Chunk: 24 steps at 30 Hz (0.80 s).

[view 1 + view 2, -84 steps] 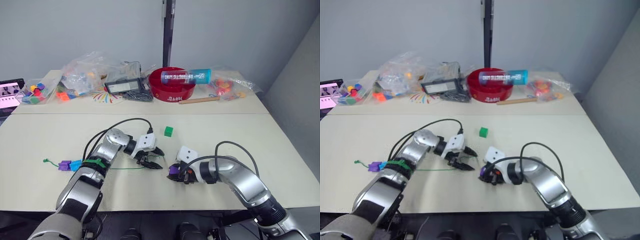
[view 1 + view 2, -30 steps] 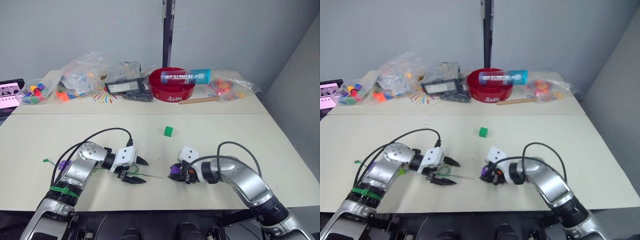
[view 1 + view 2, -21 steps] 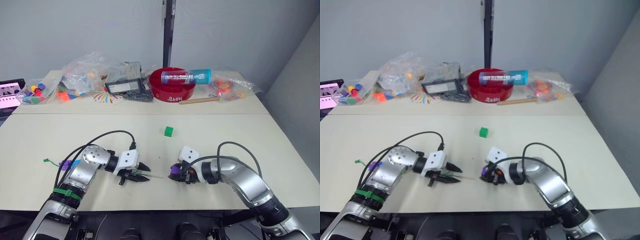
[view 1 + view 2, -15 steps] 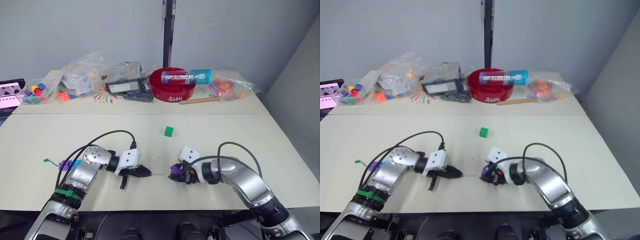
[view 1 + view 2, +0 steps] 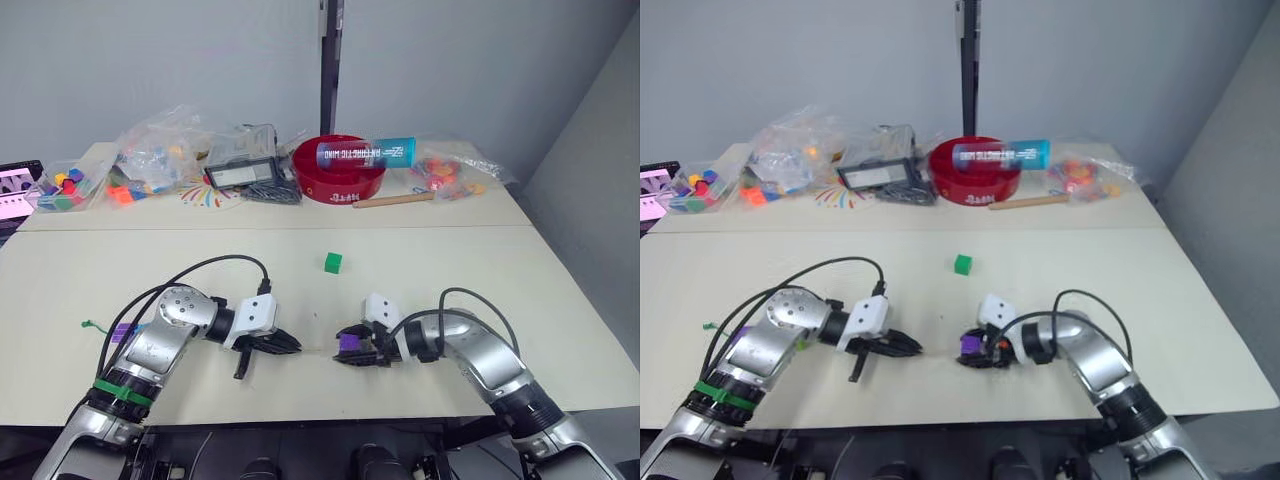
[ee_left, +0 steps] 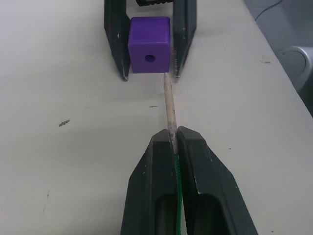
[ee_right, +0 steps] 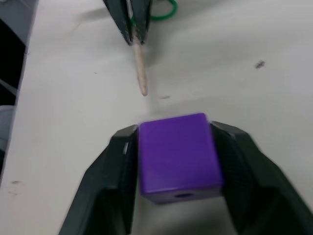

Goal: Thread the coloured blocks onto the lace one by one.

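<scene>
My left gripper (image 5: 291, 345) is shut on the lace (image 6: 177, 196) just behind its pale stiff tip (image 6: 168, 105). The tip points at a purple block (image 6: 149, 51) and ends just short of it, a little to one side of its hole. That block (image 5: 349, 343) sits low over the table between the fingers of my right gripper (image 7: 173, 132), which has loosened around it. A green block (image 5: 333, 262) lies loose farther back on the table. Near the lace's far end, another purple block (image 5: 122, 330) shows beside my left forearm.
Along the back of the table (image 5: 560, 300) stand a red bowl (image 5: 340, 182) with a blue bottle (image 5: 365, 153) across it, a wooden stick (image 5: 395, 200), a black box (image 5: 240, 172) and clear bags of mixed pieces (image 5: 160, 150). A lit screen (image 5: 15, 185) sits at the far left.
My left gripper has shut on the lace near its tip. My right gripper has kept the block in place.
</scene>
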### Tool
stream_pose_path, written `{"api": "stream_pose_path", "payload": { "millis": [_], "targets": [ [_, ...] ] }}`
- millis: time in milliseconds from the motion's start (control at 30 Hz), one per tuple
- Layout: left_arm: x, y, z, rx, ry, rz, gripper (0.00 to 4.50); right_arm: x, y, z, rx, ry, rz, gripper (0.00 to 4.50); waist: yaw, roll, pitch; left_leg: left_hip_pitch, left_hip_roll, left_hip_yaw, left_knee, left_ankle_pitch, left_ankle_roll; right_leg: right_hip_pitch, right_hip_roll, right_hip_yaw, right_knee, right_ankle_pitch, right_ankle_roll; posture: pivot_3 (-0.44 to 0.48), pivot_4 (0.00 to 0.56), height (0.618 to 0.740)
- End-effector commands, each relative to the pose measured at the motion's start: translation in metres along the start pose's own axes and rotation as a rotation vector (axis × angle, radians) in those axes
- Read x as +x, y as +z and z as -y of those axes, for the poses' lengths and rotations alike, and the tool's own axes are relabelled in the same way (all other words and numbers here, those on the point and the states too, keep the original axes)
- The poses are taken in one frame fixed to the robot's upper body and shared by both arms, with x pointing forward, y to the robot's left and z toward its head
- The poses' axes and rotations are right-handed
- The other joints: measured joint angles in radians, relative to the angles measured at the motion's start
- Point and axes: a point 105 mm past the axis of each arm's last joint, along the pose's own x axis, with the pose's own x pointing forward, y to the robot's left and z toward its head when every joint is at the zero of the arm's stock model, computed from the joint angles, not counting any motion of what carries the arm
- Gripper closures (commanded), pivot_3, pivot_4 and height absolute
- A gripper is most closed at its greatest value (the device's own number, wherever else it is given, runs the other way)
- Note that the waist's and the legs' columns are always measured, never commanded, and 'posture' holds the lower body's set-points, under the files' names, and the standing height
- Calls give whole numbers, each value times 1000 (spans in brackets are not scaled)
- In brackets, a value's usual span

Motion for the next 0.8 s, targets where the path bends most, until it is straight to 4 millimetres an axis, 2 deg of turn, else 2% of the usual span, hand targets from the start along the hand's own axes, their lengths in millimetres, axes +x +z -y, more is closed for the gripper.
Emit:
{"api": "stream_pose_path", "payload": {
  "millis": [33,67,267,467,567,733,767,800],
  "targets": [
    [-7,13,2,22,14,31,4500,-4,4,2,-2,-8,7,870,0,0,0,0,0,0,0,0,0,0,0,0,0,0,0,0,150,731],
    [-7,14,2,22,16,30,4500,-8,5,0,-5,-10,12,557,1,0,0,0,0,0,0,0,0,0,0,0,0,0,0,0,150,731],
    [-8,16,3,19,23,27,4500,-17,0,-3,9,-69,35,557,15,0,0,-1,-1,0,0,0,0,0,-1,0,-1,0,0,0,150,731],
    [-8,14,2,21,28,13,4500,-17,-2,-6,21,-95,84,557,15,0,0,-1,-1,0,0,0,0,0,-1,0,-1,0,0,0,150,731],
    [-8,13,3,18,24,10,4500,-18,-5,-5,12,-102,88,1378,15,0,0,-1,-1,0,0,0,0,0,-1,0,-1,0,0,0,150,731],
    [-8,12,3,19,25,9,4500,-18,-5,-6,-3,-93,91,3085,13,0,0,-1,-1,0,0,0,0,0,-1,0,-1,0,0,0,150,731],
    [-7,12,3,19,26,9,4500,-18,-4,-6,-8,-90,90,3298,13,0,0,-1,-1,0,0,0,0,0,-1,0,-1,0,0,0,150,731],
    [-7,12,2,20,27,9,4500,-18,-4,-6,-10,-87,92,3298,13,0,0,-1,-1,0,0,0,0,0,-1,0,-1,0,0,0,150,731]
  ]
}}
